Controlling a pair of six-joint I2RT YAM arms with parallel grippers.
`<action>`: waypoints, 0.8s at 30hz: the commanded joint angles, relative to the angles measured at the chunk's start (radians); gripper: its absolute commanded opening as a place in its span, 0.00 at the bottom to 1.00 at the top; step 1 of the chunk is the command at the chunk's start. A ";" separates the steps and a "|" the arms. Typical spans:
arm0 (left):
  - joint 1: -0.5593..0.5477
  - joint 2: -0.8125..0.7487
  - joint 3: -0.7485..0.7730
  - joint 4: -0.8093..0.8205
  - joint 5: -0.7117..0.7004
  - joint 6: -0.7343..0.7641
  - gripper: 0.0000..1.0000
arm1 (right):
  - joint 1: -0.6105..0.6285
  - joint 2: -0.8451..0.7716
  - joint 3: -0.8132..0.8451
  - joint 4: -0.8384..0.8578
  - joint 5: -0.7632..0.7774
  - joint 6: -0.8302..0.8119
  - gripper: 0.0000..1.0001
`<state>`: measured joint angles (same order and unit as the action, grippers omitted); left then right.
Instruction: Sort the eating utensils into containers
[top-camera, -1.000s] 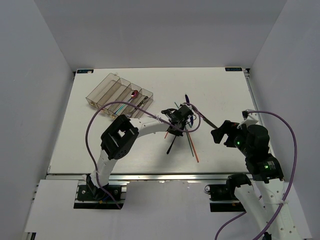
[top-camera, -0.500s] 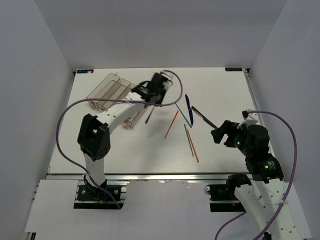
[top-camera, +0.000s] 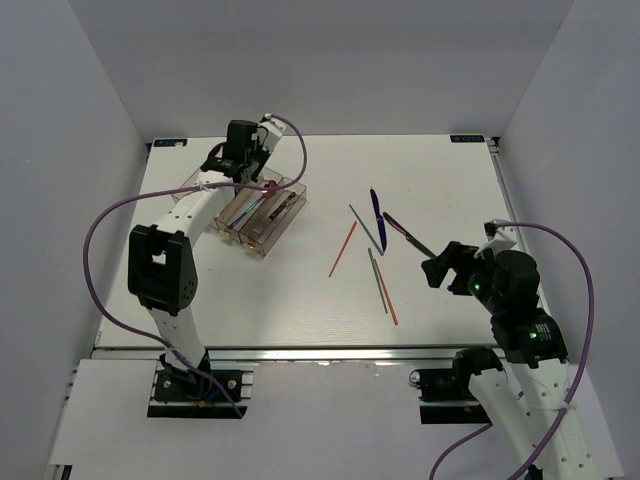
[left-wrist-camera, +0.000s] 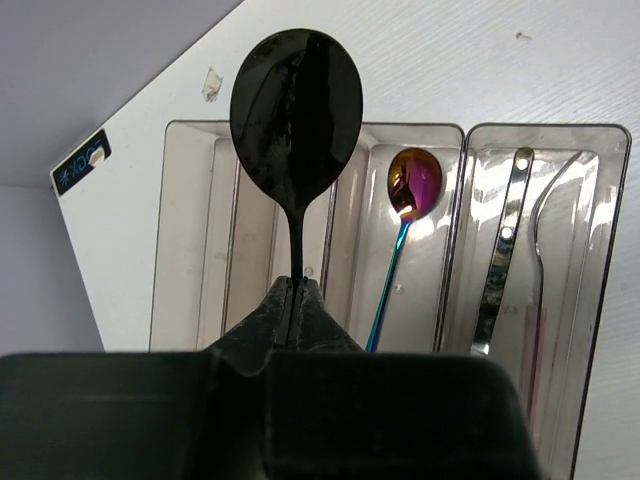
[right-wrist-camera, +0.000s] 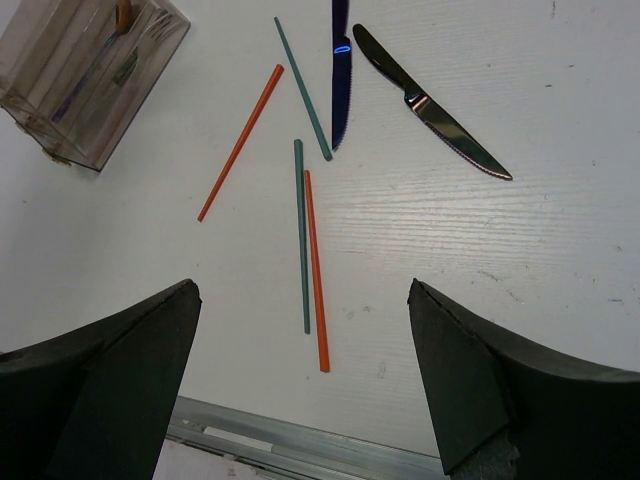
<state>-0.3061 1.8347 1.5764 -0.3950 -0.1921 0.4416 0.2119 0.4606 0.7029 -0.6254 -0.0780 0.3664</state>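
Left pincer (top-camera: 243, 165), from above, hangs over the far end of the tray (top-camera: 262, 243); our right pincer (top-camera: 440, 268) waits well apart, beside loose cutlery. At the left wrist, we see the jaws clamped on a dark spoon (left-wrist-camera: 296, 105), its bowl above the tray, just left of a pink spoon (left-wrist-camera: 414, 185) lying in a compartment. At the right wrist, fingers stand wide apart over an orange chopstick (right-wrist-camera: 315, 270) and a green chopstick (right-wrist-camera: 301, 235).
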 joint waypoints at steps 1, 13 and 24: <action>0.001 0.027 -0.006 0.081 0.097 0.023 0.00 | 0.006 -0.008 -0.008 0.041 -0.003 0.002 0.89; 0.035 -0.008 -0.210 0.232 0.146 -0.038 0.08 | 0.009 0.012 -0.008 0.041 0.003 0.002 0.89; 0.036 -0.084 -0.248 0.282 0.036 -0.106 0.58 | 0.009 0.030 -0.005 0.039 0.000 0.002 0.89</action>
<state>-0.2768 1.8469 1.3281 -0.1486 -0.1192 0.3649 0.2165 0.4839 0.7025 -0.6258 -0.0780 0.3664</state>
